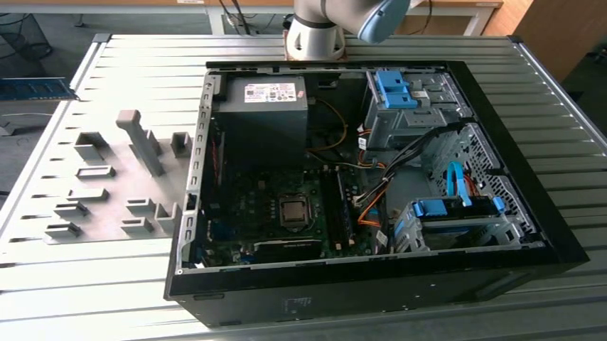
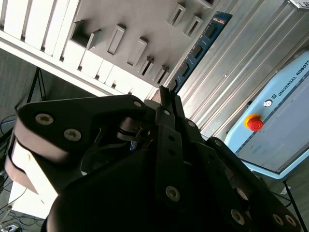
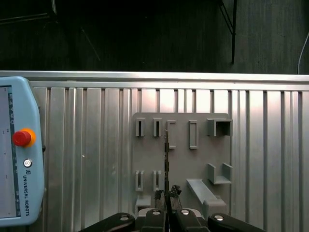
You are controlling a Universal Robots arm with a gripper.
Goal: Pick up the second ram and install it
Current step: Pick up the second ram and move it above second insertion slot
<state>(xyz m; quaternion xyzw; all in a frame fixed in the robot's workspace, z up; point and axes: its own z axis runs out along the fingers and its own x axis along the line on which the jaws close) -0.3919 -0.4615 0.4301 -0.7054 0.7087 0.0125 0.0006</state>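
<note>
Currently the claw (image 2: 164, 94) is pressed together on the second ram (image 2: 198, 48), a long, narrow, flat blue circuit-board stick with a row of black chips, and holds it in the air well above the ribbed aluminium surface (image 3: 270, 145). In the second wrist view 1 half of the stick reaches out past the fingertips with its chip face showing, while the rest is hidden behind the black claw body. In the first wrist view it appears edge-on, as 1 thin dark line running out from between the fingertips over the flat grey plastic plate (image 3: 181, 164) with its raised holder blocks. So the stick lies to no side of the claw: it sits across the grip, pinched through its thickness, I judge. Its long axis runs along the ribs of the surface, square to the surface edge beyond the plate. In the exterior view the long black motherboard slots (image 1: 336, 206) inside the open black computer case (image 1: 379, 284) run across those ribs, so I judge the stick roughly square to the slots. The case stands just beside the plate, on the exterior view's right. A flat blue board (image 1: 38, 89) with dark chips also shows at the exterior view's left, past the surface edge; I cannot tell how it relates to the stick in the claw.
</note>
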